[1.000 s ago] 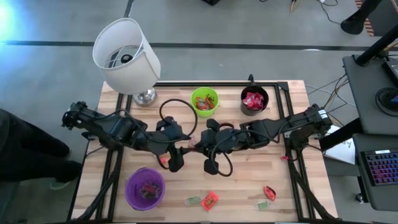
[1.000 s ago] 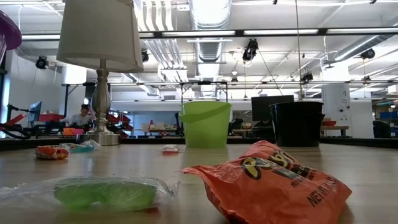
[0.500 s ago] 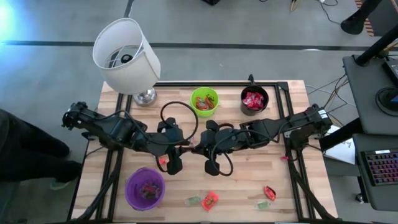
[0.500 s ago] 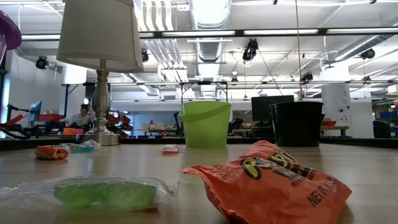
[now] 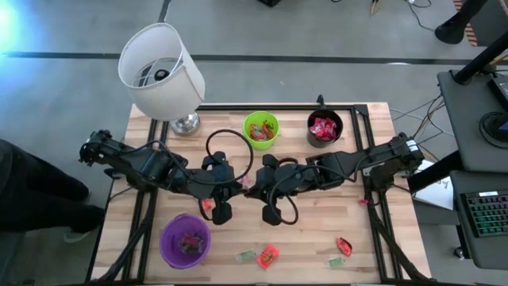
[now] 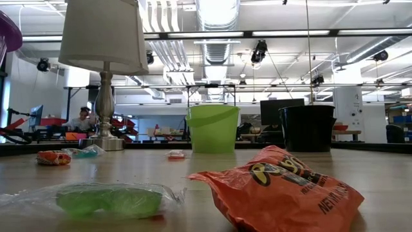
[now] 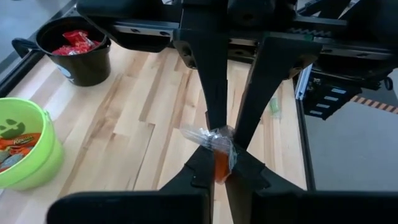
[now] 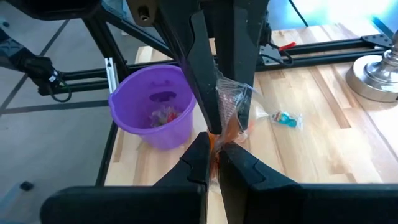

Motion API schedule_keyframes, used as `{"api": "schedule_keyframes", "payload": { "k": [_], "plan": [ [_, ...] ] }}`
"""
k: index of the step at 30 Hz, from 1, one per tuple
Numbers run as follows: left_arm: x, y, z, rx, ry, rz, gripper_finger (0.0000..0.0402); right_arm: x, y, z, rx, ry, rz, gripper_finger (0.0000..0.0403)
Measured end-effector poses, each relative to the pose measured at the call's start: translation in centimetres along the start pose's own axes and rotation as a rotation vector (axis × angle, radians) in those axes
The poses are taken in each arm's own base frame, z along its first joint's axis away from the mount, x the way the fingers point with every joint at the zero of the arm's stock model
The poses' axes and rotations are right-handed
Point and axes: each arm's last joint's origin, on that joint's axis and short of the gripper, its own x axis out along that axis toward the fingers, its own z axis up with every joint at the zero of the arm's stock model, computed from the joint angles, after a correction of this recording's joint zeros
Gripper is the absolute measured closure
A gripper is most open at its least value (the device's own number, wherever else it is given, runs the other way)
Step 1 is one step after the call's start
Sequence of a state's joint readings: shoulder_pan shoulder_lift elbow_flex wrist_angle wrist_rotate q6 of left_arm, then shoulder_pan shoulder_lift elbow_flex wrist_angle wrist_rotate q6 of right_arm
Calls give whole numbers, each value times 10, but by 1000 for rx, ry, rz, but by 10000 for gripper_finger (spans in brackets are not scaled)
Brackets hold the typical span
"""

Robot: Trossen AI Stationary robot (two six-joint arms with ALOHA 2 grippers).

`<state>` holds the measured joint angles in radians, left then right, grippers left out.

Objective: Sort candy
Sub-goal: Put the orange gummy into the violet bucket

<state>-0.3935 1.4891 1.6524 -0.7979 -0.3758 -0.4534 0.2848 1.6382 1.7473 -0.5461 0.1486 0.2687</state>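
Above the table (image 5: 317,222), both end effectors pinch one orange candy (image 7: 221,163).

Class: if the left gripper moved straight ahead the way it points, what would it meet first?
Most likely the right gripper, facing the left gripper tip to tip; both pinch the same orange candy.

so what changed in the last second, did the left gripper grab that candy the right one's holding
The left gripper closed on the orange wrapped candy that the right gripper holds at mid-table, so both are now shut on it. Neither arm visibly shifted. The green cup, black cup, purple cup, lamp and the loose candy along the near edge stayed put.
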Motion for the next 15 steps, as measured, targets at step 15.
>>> {"api": "schedule_keyframes", "payload": {
  "k": [15],
  "plan": [
    [0,0,0,1,2,2,401,1,-2,2,-73,-26,-48,390]
  ]
}}
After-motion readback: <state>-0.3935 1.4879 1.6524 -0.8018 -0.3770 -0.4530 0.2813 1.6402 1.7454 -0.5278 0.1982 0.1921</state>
